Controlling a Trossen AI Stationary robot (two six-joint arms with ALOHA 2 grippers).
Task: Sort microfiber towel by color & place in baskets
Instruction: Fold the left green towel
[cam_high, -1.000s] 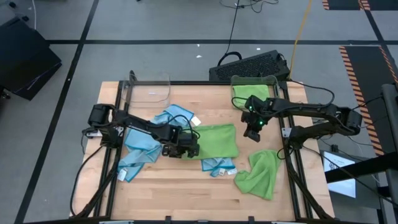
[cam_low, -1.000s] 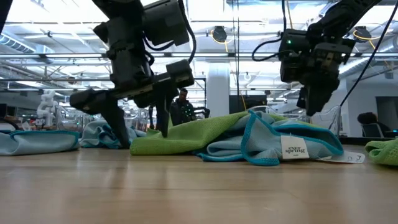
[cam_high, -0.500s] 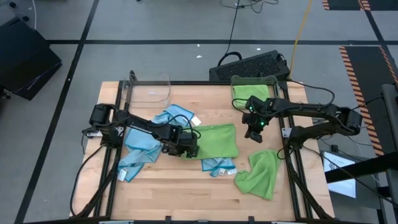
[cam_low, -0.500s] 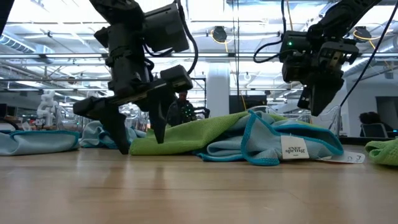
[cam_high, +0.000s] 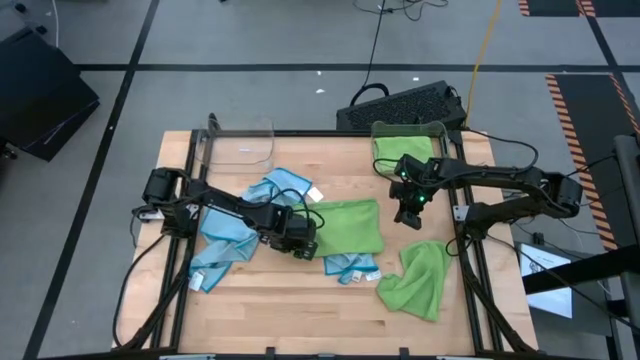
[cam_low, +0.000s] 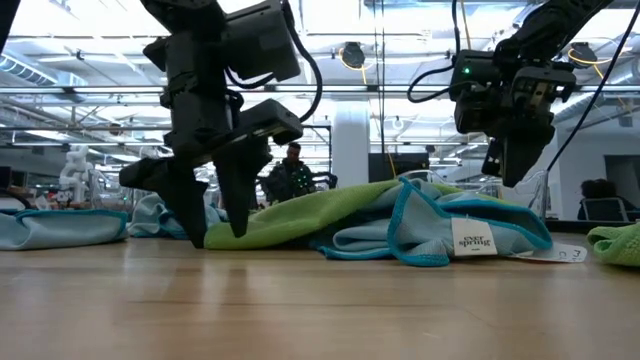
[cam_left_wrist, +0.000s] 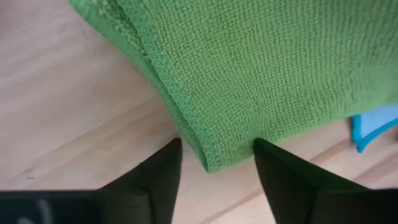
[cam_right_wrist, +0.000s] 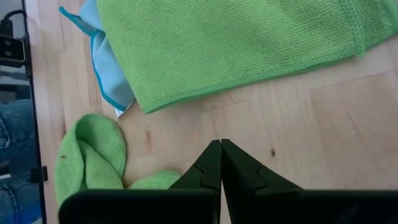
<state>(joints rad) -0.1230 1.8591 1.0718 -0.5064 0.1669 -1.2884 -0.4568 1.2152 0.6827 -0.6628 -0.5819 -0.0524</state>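
1. Readable writing: a white tag (cam_low: 473, 240) on the light blue towel (cam_low: 440, 235) at the front of the low view reads "ever spring". No other text legible.
2. Left gripper (cam_high: 303, 238) is low at the table (cam_high: 290, 310), at the left edge of the flat green towel (cam_high: 350, 226) in the middle.
3. Its fingers (cam_left_wrist: 155, 180) are spread, one on each side of the green towel's corner (cam_left_wrist: 211, 163); the hemmed corner sits in the gap, tips near the wood. Can't tell whether the pads touch the cloth.
4. Right gripper (cam_high: 407, 214) hangs above the table, just right of the flat green towel, in front of the right basket (cam_high: 408, 142). Fingers pressed together, nothing between them in the right wrist view (cam_right_wrist: 221, 168).
5. Right basket at the back right edge of the table, green towel inside it (cam_high: 404, 150).
6. Left basket (cam_high: 240, 145) at the back left; clear, contents not discernible.
7. Crumpled green towel (cam_high: 415, 280) at front right, well apart from the left gripper, near the right one.
8. Blue towels: one behind the left arm (cam_high: 283, 186), one to its left (cam_high: 222, 243), a small one (cam_high: 350, 267) just in front of the flat green towel.
9. Dark box or case behind the table.
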